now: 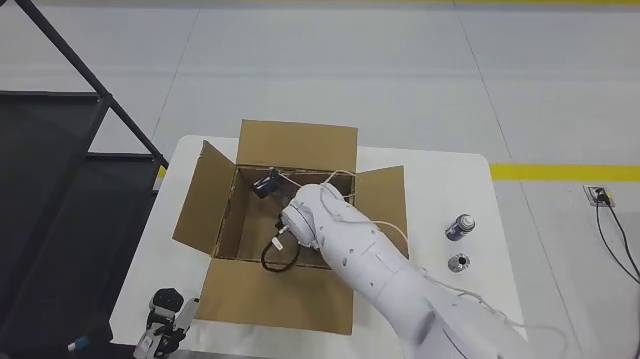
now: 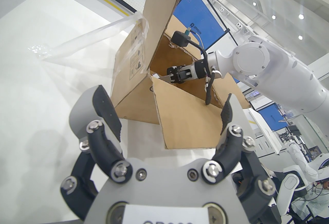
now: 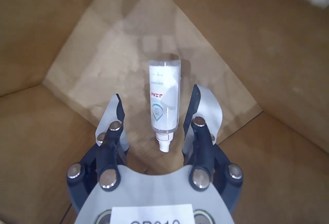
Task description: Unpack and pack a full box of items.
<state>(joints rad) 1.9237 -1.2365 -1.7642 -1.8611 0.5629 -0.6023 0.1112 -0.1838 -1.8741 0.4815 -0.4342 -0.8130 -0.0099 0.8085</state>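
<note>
My white worktop (image 1: 440, 174) has a black rack (image 1: 60, 209) at nine o'clock; at three, perhaps a floor socket (image 1: 597, 195).

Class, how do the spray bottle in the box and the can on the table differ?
Place: the spray bottle is on the floor of the cardboard box; the can is outside it on the table.
Pose: the bottle lies on its side; the can stands upright.
Look: the bottle is clear with a white label; the can is dark.
Both are small cylinders, and neither is gripped.
</note>
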